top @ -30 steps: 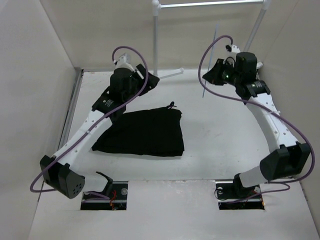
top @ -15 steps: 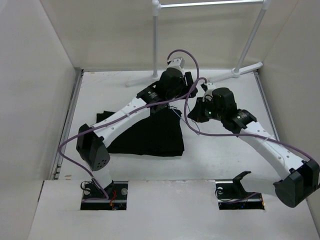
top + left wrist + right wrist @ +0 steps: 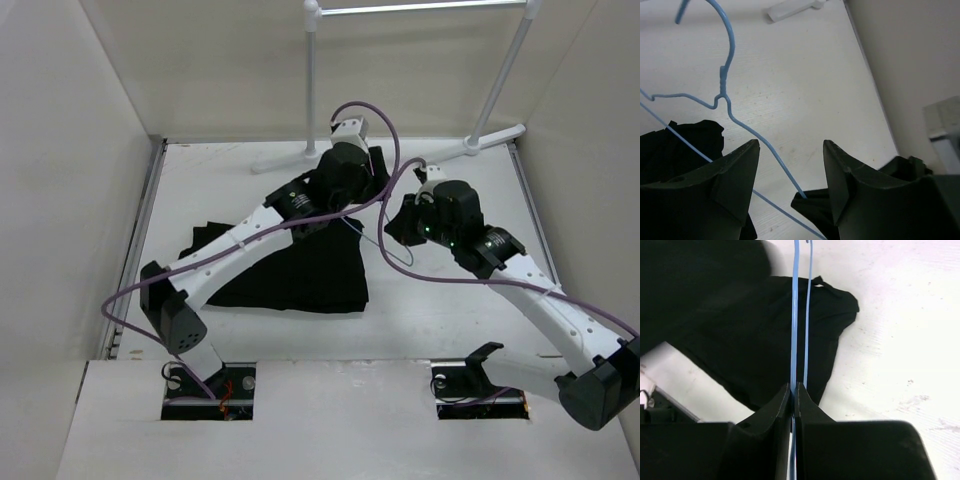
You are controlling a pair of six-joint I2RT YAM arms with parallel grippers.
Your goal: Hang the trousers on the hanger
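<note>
On the white tabletop (image 3: 430, 315), the trousers (image 3: 300, 270), a plain black pair in soft fabric, are being left lying in a loosely folded heap a bit left of centre. In the overhead view they're being partly covered by the left arm reaching across them.

The hanger (image 3: 794, 315), a thin light-blue wire one with a triangular body and a hook on top, is being held by the right tool (image 3: 794, 386). Its two fingers are being pressed together on the wire, pretty much with no gap showing between them in the right wrist view. From that camera the hanger is being seen edge-on, running straight up the picture and crossing over the near edge of the trousers. Whether the far end is being rested on the tabletop or kept just above it honestly can't be told.

The left tool (image 3: 791, 145) is being kept roughly half spread, with nothing being clamped in it. In the left wrist view one sloping wire of the hanger is being seen running down through the gap between the fingers, apparently untouched by either. The twisted neck and hook are being shown beyond the fingertips, and a bit of black fabric is being seen beside one finger.

The thick white clothes rack (image 3: 312, 80) is being seen at the far end of the tabletop, apart from the trousers.
</note>
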